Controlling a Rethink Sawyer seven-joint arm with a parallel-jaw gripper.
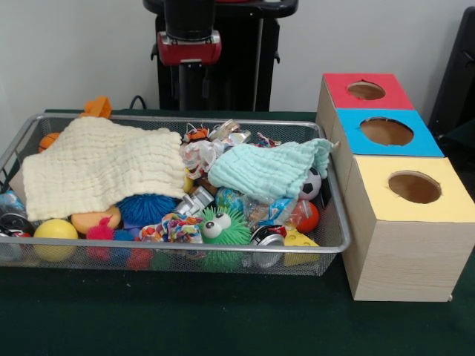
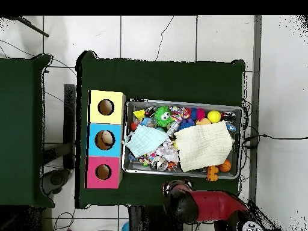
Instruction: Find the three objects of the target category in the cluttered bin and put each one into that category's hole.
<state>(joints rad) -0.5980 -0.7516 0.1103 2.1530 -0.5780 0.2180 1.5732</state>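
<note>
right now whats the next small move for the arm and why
Probably bring the arm over the bin and lift the cream cloth aside. It and the mint cloth cover much of the toys, and the arm sits drawn back behind the bin's far rim.

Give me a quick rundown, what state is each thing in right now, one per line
Wire bin: full of toys.
Cream cloth: spread over the toys.
Mint cloth: bunched on the pile.
Red box: hole open.
Blue box: hole open.
Yellow box: hole open.
Arm: drawn back, outside the bin.
</note>
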